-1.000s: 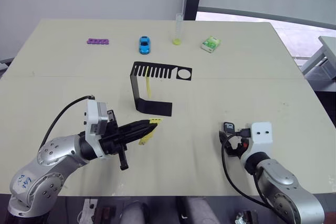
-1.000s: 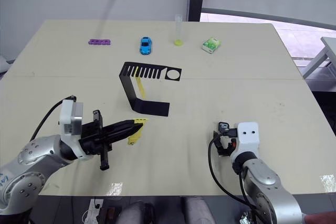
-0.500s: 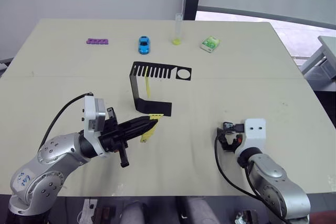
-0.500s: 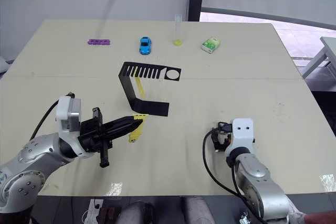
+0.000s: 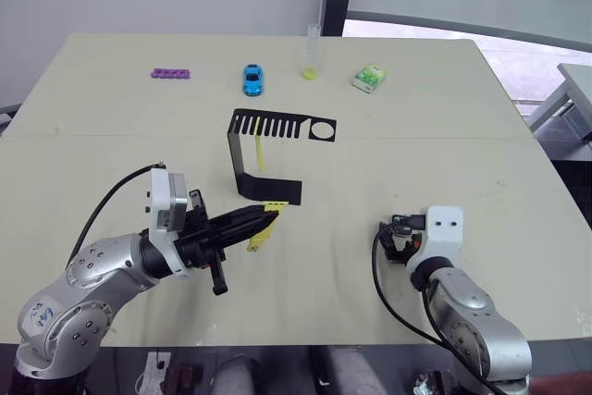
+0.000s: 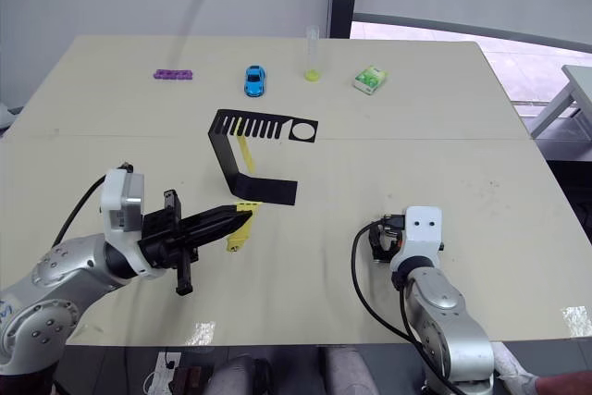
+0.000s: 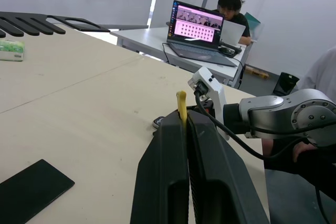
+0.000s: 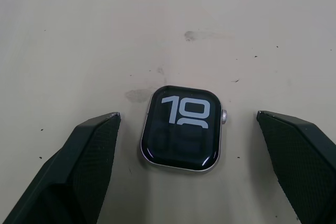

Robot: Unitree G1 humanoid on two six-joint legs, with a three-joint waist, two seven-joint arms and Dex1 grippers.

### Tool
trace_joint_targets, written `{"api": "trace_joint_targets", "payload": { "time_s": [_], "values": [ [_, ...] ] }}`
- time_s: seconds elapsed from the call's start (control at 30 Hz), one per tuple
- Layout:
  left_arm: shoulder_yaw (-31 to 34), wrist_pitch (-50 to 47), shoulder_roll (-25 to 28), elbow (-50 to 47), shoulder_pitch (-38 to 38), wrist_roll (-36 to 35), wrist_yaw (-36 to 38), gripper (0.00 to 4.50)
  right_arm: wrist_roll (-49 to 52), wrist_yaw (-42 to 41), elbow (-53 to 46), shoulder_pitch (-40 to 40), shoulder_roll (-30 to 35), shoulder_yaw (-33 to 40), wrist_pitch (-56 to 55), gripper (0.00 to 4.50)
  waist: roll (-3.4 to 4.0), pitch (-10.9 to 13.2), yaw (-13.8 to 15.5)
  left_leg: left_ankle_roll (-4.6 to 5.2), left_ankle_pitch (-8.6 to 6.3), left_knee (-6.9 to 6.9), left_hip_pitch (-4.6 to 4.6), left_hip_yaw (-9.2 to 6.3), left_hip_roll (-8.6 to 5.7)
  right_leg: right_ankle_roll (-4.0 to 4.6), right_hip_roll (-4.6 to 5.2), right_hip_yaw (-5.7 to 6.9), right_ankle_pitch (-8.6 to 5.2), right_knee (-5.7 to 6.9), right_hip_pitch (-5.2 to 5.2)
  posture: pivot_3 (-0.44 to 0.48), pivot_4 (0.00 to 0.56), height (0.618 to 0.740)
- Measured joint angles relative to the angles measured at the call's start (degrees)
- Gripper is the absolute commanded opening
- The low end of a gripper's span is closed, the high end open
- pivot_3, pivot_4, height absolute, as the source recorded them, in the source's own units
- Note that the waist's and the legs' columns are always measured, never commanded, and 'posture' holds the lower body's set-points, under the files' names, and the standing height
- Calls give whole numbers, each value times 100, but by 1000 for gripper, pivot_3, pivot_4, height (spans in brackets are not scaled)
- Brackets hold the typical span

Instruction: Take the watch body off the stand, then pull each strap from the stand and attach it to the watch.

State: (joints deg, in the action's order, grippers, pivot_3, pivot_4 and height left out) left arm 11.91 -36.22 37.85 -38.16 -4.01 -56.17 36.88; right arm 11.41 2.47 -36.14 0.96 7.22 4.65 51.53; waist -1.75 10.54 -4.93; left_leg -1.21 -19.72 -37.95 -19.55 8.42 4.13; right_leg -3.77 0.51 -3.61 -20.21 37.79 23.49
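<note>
My left gripper (image 5: 269, 214) reaches in from the near left corner of the table (image 5: 416, 117), forearm low and almost level, fingers pressed together on a yellow strap (image 5: 262, 228). The strap's tip pokes out between them in the left wrist view, and the rest hangs in the air in front of the stand's base.

My right gripper (image 8: 189, 166) sits near the near edge, right of centre, wrist bent so it points down at the table. Fingers (image 8: 84, 166) spread wide, one on each side of the watch body (image 8: 182, 128), neither touching it. The watch body lies flat on the table, screen up, showing "10".

The stand (image 5: 268, 150) is upright mid-table, top plate with slots and round hole facing right. The second strap (image 5: 261, 154) hangs from the slots, inside the bracket.

Along the far edge: purple bar (image 5: 171, 73), blue toy car (image 5: 252, 79), clear tube (image 5: 313, 51), green-white packet (image 5: 369, 78).
</note>
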Motion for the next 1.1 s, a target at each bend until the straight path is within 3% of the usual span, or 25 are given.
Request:
{"api": "trace_joint_targets", "payload": {
  "time_s": [0.1, 0.13, 0.17, 0.5, 0.63, 0.9, 1.1],
  "values": [
    [1, -5, 2, 0, -2, 0, 0, 0, -16, 0, 36, -27, -51, 6, -8, 2044, -2, -1, 9, 0, 0, 0, 0, -1, 0, 0, 0, 1, 0, -1, 0, 0, 150, 740],
    [1, -8, 6, 1, -4, 0, 0, 0, -20, 0, 35, -32, -100, 5, -14, 1685, -2, -1, 11, 0, 0, 0, -1, -1, 0, 0, 0, 1, 0, -1, 0, 0, 150, 740],
    [1, -9, 9, 2, -9, -1, 0, 0, -22, 0, 38, -31, -119, 9, -19, 1622, -3, -2, 9, 0, 0, 0, -1, -1, 0, 0, 0, 1, 0, -2, 0, 0, 150, 740],
    [55, -50, 66, 2, -22, -31, -46, 0, -2, -13, 112, -89, -179, 40, -20, 1622, -12, -8, -2, 0, 0, 0, 2, -1, 0, 0, 1, 0, 0, 0, -2, 0, 150, 740],
    [55, -39, 102, 2, -44, 22, -53, 0, 293, -548, 368, -334, 162, 226, -27, 1622, -16, -9, -8, 2, 1, -1, 2, 1, -3, -1, 1, -1, 2, -1, -3, 0, 150, 740],
    [76, 512, 829, 231, -180, 981, 657, 0, 2276, -2744, 1110, -1611, 1519, 717, 968, 1622, 9, 7, 8, 6, 2, 9, -13, 0, -1, 2, -1, 1, 0, -11, 13, 0, 150, 740],
    [301, 1107, 1286, 553, -4, 1566, 1491, 0, 3963, -3392, 1995, -2588, 1759, 1036, 3160, 1622, 9, 7, 3, 8, 1, 6, -47, -4, 5, 3, 1, 4, 0, -13, 40, 0, 150, 740]
  ]
}}
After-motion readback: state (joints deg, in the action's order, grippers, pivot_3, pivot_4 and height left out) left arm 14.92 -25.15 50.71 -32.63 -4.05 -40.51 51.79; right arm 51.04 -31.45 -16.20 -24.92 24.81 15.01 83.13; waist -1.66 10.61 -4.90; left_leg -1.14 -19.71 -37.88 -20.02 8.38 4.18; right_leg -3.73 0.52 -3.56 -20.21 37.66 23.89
